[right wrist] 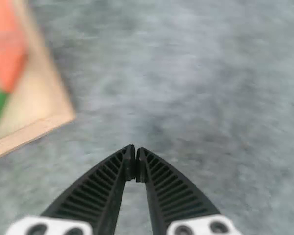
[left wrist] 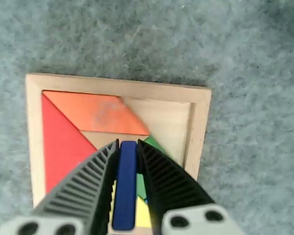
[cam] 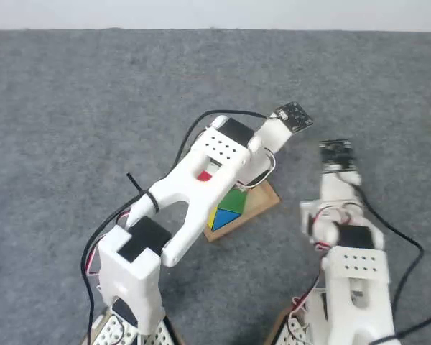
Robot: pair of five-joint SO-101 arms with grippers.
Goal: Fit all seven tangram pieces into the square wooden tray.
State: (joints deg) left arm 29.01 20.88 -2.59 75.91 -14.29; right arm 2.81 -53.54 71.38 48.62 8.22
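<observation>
Fingers of left gripper [left wrist: 127,147] clamped on blue tangram piece [left wrist: 125,196] over square wooden tray [left wrist: 201,122], orange parallelogram [left wrist: 95,112] and red triangle [left wrist: 63,147] seated inside, tray mostly under arm [cam: 201,172] in high view, right gripper [right wrist: 135,154] fingers together above grey carpet [right wrist: 210,73].

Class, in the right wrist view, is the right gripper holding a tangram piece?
No, the right gripper is shut on nothing, over grey carpet beside the wooden tray.
</observation>
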